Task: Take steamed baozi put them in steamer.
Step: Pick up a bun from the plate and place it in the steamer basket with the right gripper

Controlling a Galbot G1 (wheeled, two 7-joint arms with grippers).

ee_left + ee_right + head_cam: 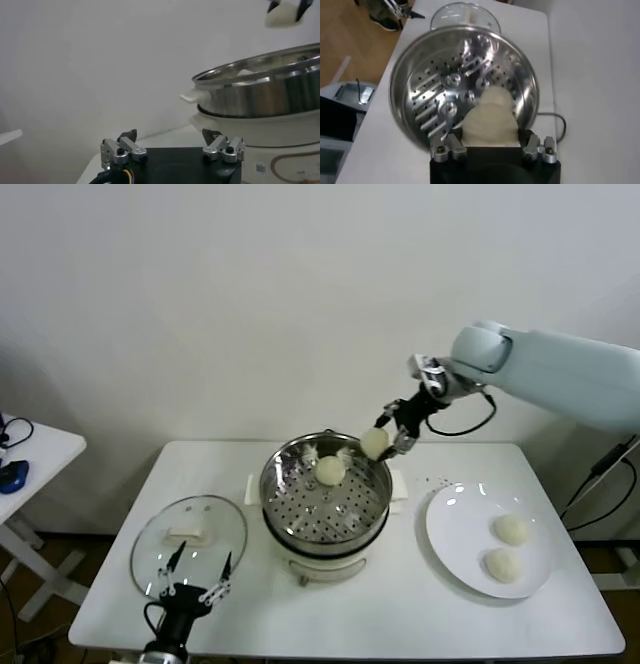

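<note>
Above the far rim of the steamer (pixel 325 504), the right gripper (pixel 383 439) pinches one steamed baozi (pixel 374 442) between its fingers and holds it up in the air. One bun (pixel 331 470) already sits inside the shiny basket on the holes. Two more buns (pixel 511 530) wait on the white plate (pixel 452 546), off to the robot's right. So one is done, one is almost there, and two are left. The left gripper (pixel 193 581) rests low by the glass lid (pixel 190 536) with its fingers spread wide, holding nothing.
</note>
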